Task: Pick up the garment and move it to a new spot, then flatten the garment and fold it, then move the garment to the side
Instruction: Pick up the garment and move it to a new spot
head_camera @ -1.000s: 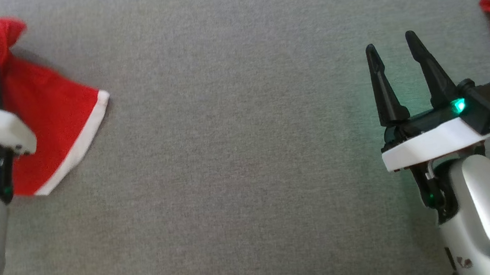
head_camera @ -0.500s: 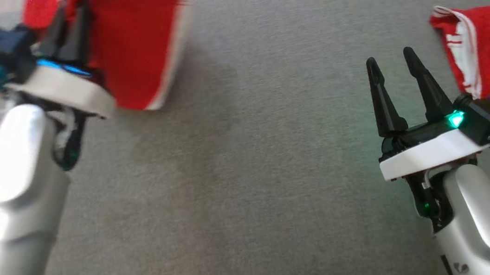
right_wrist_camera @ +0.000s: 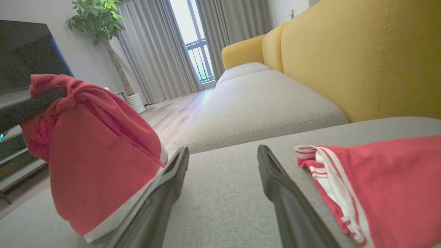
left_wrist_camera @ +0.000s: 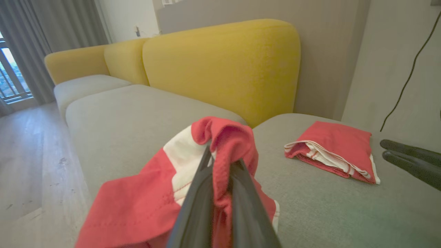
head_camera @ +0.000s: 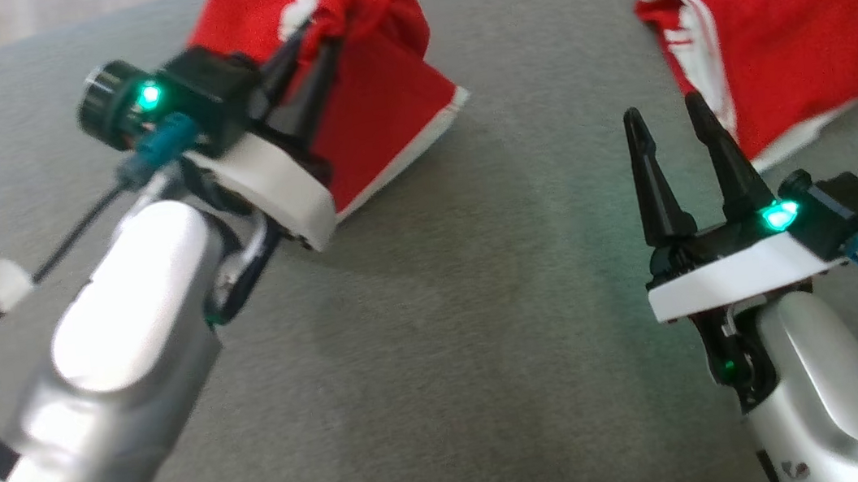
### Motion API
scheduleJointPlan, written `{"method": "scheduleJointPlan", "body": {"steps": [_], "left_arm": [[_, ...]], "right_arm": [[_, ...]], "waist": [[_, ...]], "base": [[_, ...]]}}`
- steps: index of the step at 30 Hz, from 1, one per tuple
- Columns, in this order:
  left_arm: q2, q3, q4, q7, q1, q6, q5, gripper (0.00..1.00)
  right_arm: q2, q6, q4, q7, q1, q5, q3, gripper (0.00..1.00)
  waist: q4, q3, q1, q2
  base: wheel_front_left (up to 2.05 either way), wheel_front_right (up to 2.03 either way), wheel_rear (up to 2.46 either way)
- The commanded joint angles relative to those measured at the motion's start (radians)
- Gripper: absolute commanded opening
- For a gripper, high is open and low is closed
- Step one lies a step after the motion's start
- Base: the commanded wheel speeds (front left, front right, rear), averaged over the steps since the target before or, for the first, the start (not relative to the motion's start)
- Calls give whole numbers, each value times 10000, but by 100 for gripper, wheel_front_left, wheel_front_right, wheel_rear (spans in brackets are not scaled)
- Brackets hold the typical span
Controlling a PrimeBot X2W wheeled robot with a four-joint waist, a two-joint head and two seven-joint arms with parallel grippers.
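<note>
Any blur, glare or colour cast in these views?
Head view: soft overall, left gripper and the garment it holds slightly smeared; green lamp glow tints the cushion by the right gripper. Left wrist view: near fingers out of focus. Right wrist view: window blown out.

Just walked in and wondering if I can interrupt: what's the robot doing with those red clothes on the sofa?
The left gripper is shut on a bunched red garment, which hangs from it with its white hem down near the gray cushion. The right gripper is open and empty, hovering above the cushion. A folded garment, also red and white, lies beyond it, untouched. So the garment is picked up but not yet laid flat.
</note>
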Motion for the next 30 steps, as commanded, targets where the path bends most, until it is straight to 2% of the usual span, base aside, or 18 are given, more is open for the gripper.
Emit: {"method": "scheduleJointPlan", "body": {"steps": [1, 2, 3, 4, 6, 11, 14, 16, 20, 24, 28, 30], "left_arm": [[120, 198, -282, 84, -514, 5, 79, 0], [39, 102, -199, 96, -578, -29, 95, 3], [-21, -11, -95, 31, -678, -67, 183, 80], [-94, -96, 66, -40, -772, -100, 230, 100], [-180, -185, 448, -291, -1010, -116, 412, 100], [-198, 200, 1406, -1366, -1292, 288, 618, 100], [-3, 661, 1838, -1955, -990, 477, 306, 100], [192, 1329, 1973, -2479, -564, 760, -205, 100], [717, 2247, 1805, -3076, 679, 1087, -799, 100], [1091, 2554, 1167, -3256, 2135, 1299, -796, 100], [1030, 2718, 612, -3298, 3189, 1532, -749, 100], [803, 2814, 208, -3307, 3824, 1626, -686, 100]], "right_arm": [[3, -9, -274, -130, -433, 118, 291, 100], [3, -9, -255, -146, -475, 159, 325, 100], [3, -9, -237, -160, -515, 205, 363, 100], [3, -9, -216, -173, -552, 246, 399, 100], [3, -9, -169, -192, -607, 320, 453, 100], [3, -9, -160, -212, -593, 381, 384, 100], [3, -9, -187, -214, -494, 298, 273, 100], [3, -9, -181, -215, -411, 234, 162, 100], [3, -9, -120, -216, -178, 29, -30, 100], [3, -9, -29, -217, -40, -270, -133, 100], [3, -9, 37, -217, 72, -372, -272, 100], [3, -9, 112, -210, 190, -399, -350, 100]], "waist": [[-516, 279, 0, 0], [-645, 341, 0, 0], [-771, 407, 0, 0], [-877, 464, 0, 0], [-1031, 547, 0, 0], [-1042, 559, 0, 0], [-827, 377, 0, 0], [-613, 206, 0, 0], [42, -110, 0, 0], [645, -310, 0, 0], [1033, -471, 0, 0], [1276, -619, 0, 0]], "base": [[0, 0, 0], [0, 0, 0], [0, 0, 0], [0, 0, 0], [0, 0, 0], [0, 0, 0], [0, 0, 0], [0, 0, 0], [0, 0, 0], [0, 0, 0], [0, 0, 0], [0, 0, 0]]}}
